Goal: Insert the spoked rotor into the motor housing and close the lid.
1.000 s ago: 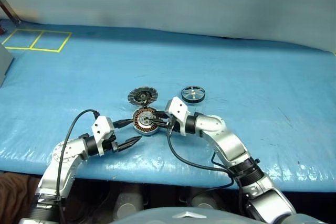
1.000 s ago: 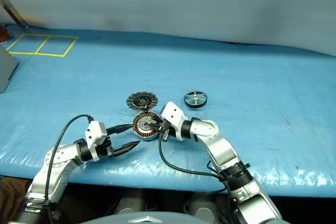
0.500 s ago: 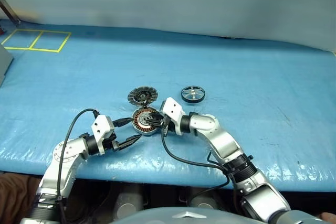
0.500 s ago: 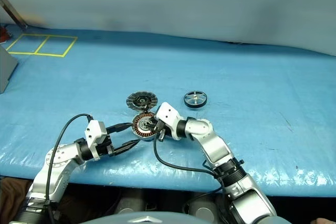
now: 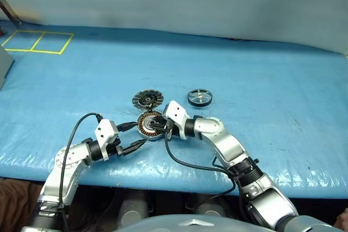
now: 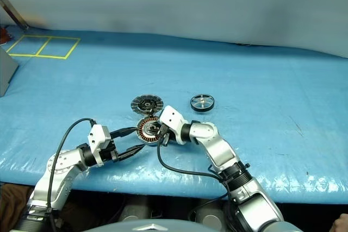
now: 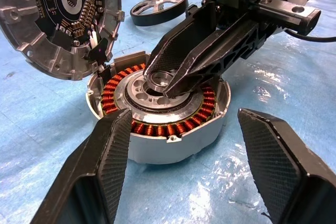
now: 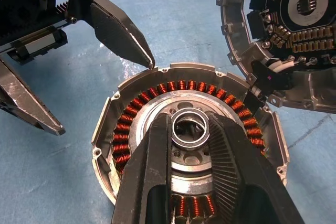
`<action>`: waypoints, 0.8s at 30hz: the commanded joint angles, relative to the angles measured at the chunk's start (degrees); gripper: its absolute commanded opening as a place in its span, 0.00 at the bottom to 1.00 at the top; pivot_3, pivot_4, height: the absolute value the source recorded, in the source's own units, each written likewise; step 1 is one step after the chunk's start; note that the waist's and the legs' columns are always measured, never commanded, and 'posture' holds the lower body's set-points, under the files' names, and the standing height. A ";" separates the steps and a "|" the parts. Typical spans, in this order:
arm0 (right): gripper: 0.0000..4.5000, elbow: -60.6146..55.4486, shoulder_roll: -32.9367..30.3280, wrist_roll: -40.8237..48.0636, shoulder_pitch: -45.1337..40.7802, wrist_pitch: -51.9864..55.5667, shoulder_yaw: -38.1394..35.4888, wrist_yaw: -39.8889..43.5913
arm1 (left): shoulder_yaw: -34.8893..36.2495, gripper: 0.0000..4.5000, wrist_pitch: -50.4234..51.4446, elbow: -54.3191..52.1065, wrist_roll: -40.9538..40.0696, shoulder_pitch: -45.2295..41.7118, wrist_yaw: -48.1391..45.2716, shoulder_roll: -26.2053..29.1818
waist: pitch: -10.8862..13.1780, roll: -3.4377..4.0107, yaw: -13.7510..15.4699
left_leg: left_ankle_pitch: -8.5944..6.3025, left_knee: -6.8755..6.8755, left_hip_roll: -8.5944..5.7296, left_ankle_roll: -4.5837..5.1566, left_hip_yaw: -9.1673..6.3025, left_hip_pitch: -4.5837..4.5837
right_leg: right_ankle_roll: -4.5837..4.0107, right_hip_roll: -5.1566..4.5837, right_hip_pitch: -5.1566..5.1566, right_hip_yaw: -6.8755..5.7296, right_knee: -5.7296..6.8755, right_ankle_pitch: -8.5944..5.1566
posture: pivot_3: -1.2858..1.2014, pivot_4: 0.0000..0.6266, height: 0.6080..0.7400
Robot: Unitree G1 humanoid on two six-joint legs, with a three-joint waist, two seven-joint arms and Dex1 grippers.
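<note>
The motor housing (image 5: 148, 125), a silver cup with copper coils, sits on the blue sheet near the front edge. My right gripper (image 8: 190, 125) reaches over it from the right, its fingers shut on the silver hub ring (image 8: 189, 128) at the centre. My left gripper (image 5: 139, 134) stands open on the housing's left, one finger (image 7: 105, 161) on each side of the near rim without touching it. The lid (image 5: 147, 99) stands tilted up, dark face showing, just behind the housing, its edge close to the housing's rim. The spoked rotor (image 5: 200, 97) lies flat to the right of the lid.
A blue tarp (image 5: 261, 80) covers the table, whose front edge (image 5: 163, 175) runs just below the arms. Yellow taped squares (image 5: 38, 42) mark the far left corner, and a grey box (image 5: 4, 63) stands at the left edge. A black cable (image 5: 190, 164) loops from each wrist.
My right arm's elbow has swung in a little while its gripper stays on the housing's hub. The left gripper and the three parts have not moved.
</note>
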 commanded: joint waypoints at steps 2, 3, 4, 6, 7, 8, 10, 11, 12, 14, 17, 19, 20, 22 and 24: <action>0.15 -0.49 0.30 -0.12 -0.89 -0.83 -0.39 0.11 | 0.19 0.76 -0.08 -2.49 -0.62 0.18 0.15 0.00 | 0.00 0.00 0.00 | 0.00 0.00 0.00 0.01 0.00 -0.01 | 0.00 0.00 0.01 0.00 0.00 0.00 | 0.52 0.24 1.00; 0.15 -0.43 0.32 -0.12 -0.90 -0.79 -0.39 0.12 | 0.16 0.76 -0.18 -2.33 -0.58 0.14 0.15 -0.02 | 0.00 0.00 0.00 | 0.01 0.00 0.00 0.01 0.00 -0.01 | 0.00 0.00 0.01 0.00 0.00 0.00 | 0.52 0.24 1.00; 0.15 -0.36 0.30 -0.12 -0.89 -0.78 -0.36 0.18 | 0.14 0.76 -0.26 -2.17 -0.54 0.10 0.14 -0.03 | 0.00 0.00 0.00 | 0.01 0.00 0.00 0.01 0.00 -0.01 | 0.00 0.00 0.01 0.00 0.00 0.00 | 0.52 0.24 1.00; 0.15 -0.33 0.37 0.00 -0.85 -0.68 -0.33 0.32 | 0.17 0.76 -0.41 -1.89 -0.52 0.05 0.10 0.00 | 0.00 0.00 0.00 | 0.00 0.00 0.00 0.00 0.00 0.00 | 0.00 0.00 0.00 0.00 0.00 0.00 | 0.52 0.24 1.00; 0.15 -0.32 0.41 0.12 -0.84 -0.55 -0.33 0.44 | 0.19 0.76 -0.46 -1.80 -0.50 0.05 0.09 0.01 | 0.00 0.00 0.00 | 0.00 0.00 0.00 0.00 0.00 0.00 | 0.00 0.00 0.00 0.00 0.00 0.00 | 0.52 0.24 1.00; 0.15 -0.31 0.47 0.18 -0.84 -0.47 -0.35 0.45 | 0.21 0.76 -0.52 -1.71 -0.48 0.06 0.08 0.03 | 0.00 0.00 0.00 | 0.00 0.00 0.00 -0.01 0.00 0.00 | 0.00 0.00 0.00 0.00 0.00 0.00 | 0.52 0.24 1.00; 0.15 -0.34 0.55 0.25 -0.80 -0.52 -0.40 0.50 | 0.26 0.76 -0.70 -1.42 -0.41 0.06 0.04 0.03 | 0.00 0.00 0.00 | 0.00 0.00 0.00 -0.01 0.00 0.00 | 0.00 0.00 0.00 0.00 0.00 0.00 | 0.52 0.24 1.00; 0.15 -0.45 0.59 0.33 -0.75 -0.64 -0.40 0.59 | 0.29 0.76 -0.77 -1.26 -0.40 0.04 0.01 0.04 | 0.00 0.00 0.00 | 0.00 0.00 0.00 -0.01 0.00 0.00 | 0.00 0.00 0.00 0.00 0.00 0.00 | 0.52 0.24 1.00; 0.15 -0.53 0.72 0.33 -0.65 -0.97 -0.52 0.39 | 0.30 0.76 -0.81 -1.12 -0.40 0.02 -0.03 0.05 | 0.00 0.00 0.00 | 0.00 -0.01 0.00 0.00 0.00 0.00 | 0.00 0.00 0.00 0.00 0.00 0.00 | 0.52 0.24 1.00; 0.15 -0.63 0.91 0.38 -0.59 -1.13 -0.71 0.13 | 0.31 0.76 -0.83 -0.95 -0.39 -0.03 -0.07 0.06 | 0.00 0.00 -0.01 | 0.00 -0.01 0.00 0.00 0.00 -0.01 | 0.00 0.00 0.00 0.00 0.00 0.00 | 0.52 0.24 1.00; 0.15 -0.77 0.96 0.50 -0.51 -0.97 -0.85 0.15 | 0.25 0.76 -0.85 -0.94 -0.37 0.08 -0.09 0.03 | 0.00 0.00 0.00 | 0.00 -0.01 0.00 -0.01 0.00 -0.01 | 0.00 0.00 0.00 0.00 0.00 0.00 | 0.52 0.24 1.00; 0.15 -0.58 1.00 0.43 -0.55 -0.88 -0.92 0.00 | 0.16 0.76 -0.85 -1.14 -0.35 0.34 -0.07 -0.01 | 0.00 0.00 0.00 | -0.01 -0.01 0.00 -0.01 0.00 -0.01 | 0.00 0.00 -0.01 0.00 -0.01 0.00 | 0.52 0.24 1.00; 0.15 -0.42 1.00 0.42 -0.59 -0.85 -0.96 -0.03 | 0.11 0.76 -0.87 -1.28 -0.33 0.48 -0.04 -0.04 | 0.00 0.00 0.00 | -0.01 -0.01 0.00 -0.02 0.00 -0.01 | 0.00 0.00 -0.01 0.00 -0.01 0.00 | 0.52 0.24 1.00; 0.15 -0.26 0.88 0.67 -0.67 -0.64 -0.92 0.45 | 0.07 0.76 -0.98 -1.46 -0.25 0.72 0.04 -0.07 | 0.00 0.00 -0.01 | -0.01 -0.01 0.00 -0.01 0.00 -0.01 | 0.00 0.00 -0.01 0.00 -0.01 0.00 | 0.52 0.24 1.00; 0.23 -0.28 0.76 0.60 -0.68 -0.58 -0.86 0.52 | 0.06 0.76 -0.99 -1.65 -0.21 0.89 0.11 -0.06 | 0.00 0.01 -0.01 | -0.01 -0.02 0.00 -0.02 0.00 -0.01 | 0.00 0.00 -0.01 0.00 -0.01 0.00 | 0.52 0.24 1.00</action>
